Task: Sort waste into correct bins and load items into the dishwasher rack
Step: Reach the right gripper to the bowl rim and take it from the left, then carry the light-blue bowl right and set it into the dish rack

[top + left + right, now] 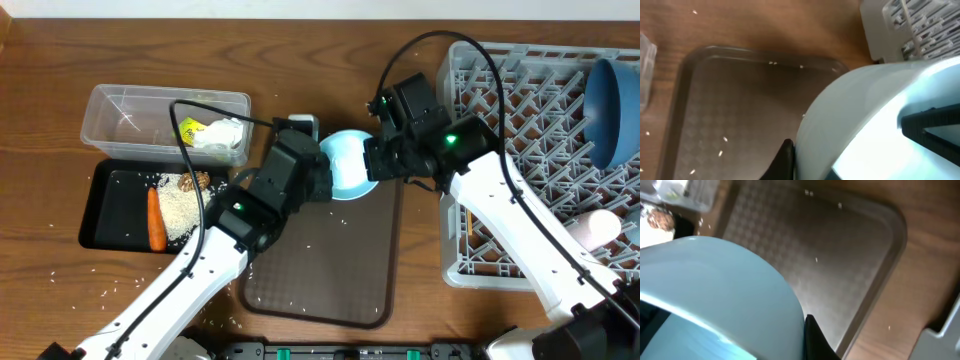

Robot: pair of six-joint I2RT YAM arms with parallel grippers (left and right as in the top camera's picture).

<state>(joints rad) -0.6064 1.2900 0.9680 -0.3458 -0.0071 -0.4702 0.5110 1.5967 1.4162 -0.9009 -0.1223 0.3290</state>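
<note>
**Item:** light blue bowl [348,165], pale inside.

**Location:** clear of the worktop [45,90], over the far edge of the brown serving tray [320,270]. Between the two arms, just left of the dishwasher rack [520,140]. Not yet in the rack.

**Risks, as judged:**
- Dropped bowl, if one side lets go before the other has a firm hold. Smooth curved wall, thin grip near the rim.
- Slip or twist, if both arms grip and pull in different directions.
- Knock against the rack's left wall on the way across, given how near it stands.

**Left gripper** [320,180]: extended from the near left, wrist pitched toward the bowl's left side. Fingers [785,161] set across the bowl's wall, one dark tip outside and a dark shape inside. Judged clamped on the bowl.

**Right gripper** [378,165]: extended from the near right past the rack's left rim, forearm slanting up-left, wrist bent toward the bowl's right side. One finger [812,336] against the bowl's outer curve, the other hidden. Cannot tell whether closed on the bowl or merely touching.

**Elsewhere:**
- Blue dish [612,95] already in the rack's far right corner.
- Carrot [155,218] with rice in the black tray [105,205].
- Tissue in the clear tub [165,115].
- Stray rice grains [95,285] on the worktop, near left.
</note>
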